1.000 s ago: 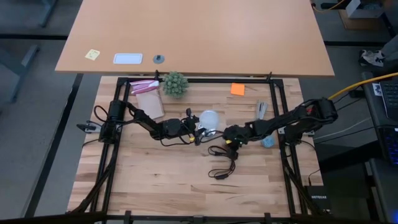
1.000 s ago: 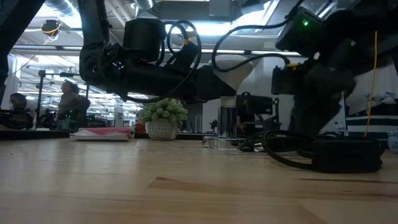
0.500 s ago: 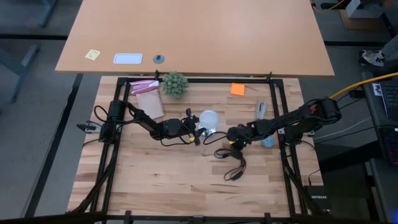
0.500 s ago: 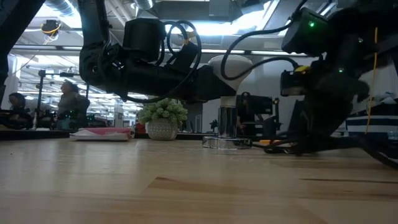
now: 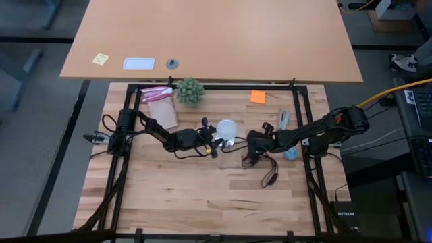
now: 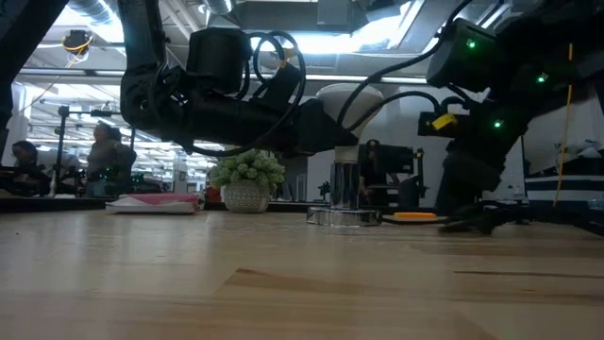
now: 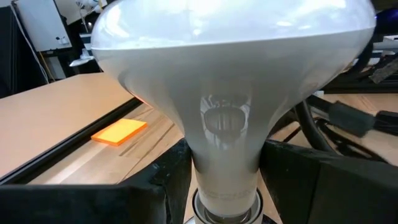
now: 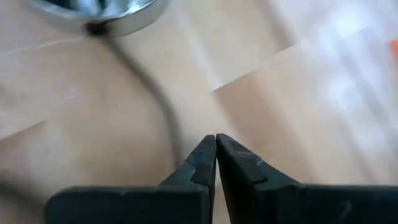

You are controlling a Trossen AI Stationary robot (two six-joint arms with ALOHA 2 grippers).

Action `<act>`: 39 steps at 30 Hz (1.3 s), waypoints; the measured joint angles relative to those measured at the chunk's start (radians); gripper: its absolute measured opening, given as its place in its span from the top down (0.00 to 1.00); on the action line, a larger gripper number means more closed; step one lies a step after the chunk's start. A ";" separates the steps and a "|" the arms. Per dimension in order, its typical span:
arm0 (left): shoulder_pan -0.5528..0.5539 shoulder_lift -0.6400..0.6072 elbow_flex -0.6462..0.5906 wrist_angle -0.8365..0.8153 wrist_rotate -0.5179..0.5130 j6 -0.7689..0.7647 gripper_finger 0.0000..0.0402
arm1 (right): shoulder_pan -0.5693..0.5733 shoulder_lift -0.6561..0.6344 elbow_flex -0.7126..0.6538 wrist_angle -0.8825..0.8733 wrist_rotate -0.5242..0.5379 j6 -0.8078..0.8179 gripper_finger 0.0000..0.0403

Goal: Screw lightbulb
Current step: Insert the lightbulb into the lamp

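1. Progress: the lightbulb (image 7: 230,93) is picked up and gripped at its narrow neck by the left gripper (image 5: 214,144), dome up, screw base down. In the low view the lightbulb (image 6: 349,104) hangs directly over the socket (image 6: 343,216), a shiny disc on the table with a black cord (image 5: 268,173). The base looks close to the socket, but I cannot tell whether the threads have caught. Judged: seating and turning remain to be done.

2. Where it is: seen from above, the lightbulb (image 5: 227,128) sits near mid-table, about 5 o'clock of the small green plant (image 5: 190,90) and 8 o'clock of the orange note (image 5: 258,96).

3. Left arm: stretched low from the 9 o'clock edge toward centre, wrist roughly level, fingers (image 7: 155,186) clamped either side of the bulb's neck.

4. Right arm: reaches in from the 3 o'clock side. The right gripper (image 8: 215,155) is clenched and holds the socket's black cord, tips down just above the wood. From above, the right gripper (image 5: 252,151) lies at about 4 o'clock of the bulb, with the cord.

5. Judged next: lower and rotate the bulb while the socket is kept from spinning.
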 joint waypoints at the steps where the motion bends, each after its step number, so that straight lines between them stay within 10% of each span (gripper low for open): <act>1: 0.000 0.000 0.000 0.000 0.000 0.000 0.60 | 0.000 0.000 0.000 0.000 0.028 0.000 0.94; 10: 0.000 0.000 0.000 0.000 0.000 0.000 0.60 | 0.000 0.000 -0.001 0.020 0.130 -0.002 0.94; 17: 0.000 0.000 0.000 -0.001 0.001 0.000 0.60 | 0.001 -0.060 -0.001 0.181 -0.041 -0.134 0.94; 32: 0.000 0.000 0.000 -0.001 0.001 0.000 0.60 | 0.001 -0.655 -0.001 -0.032 -0.085 -0.260 0.94; 39: 0.000 0.000 0.000 -0.001 0.001 0.000 0.60 | 0.000 -0.680 0.000 -0.023 -0.016 -0.234 0.94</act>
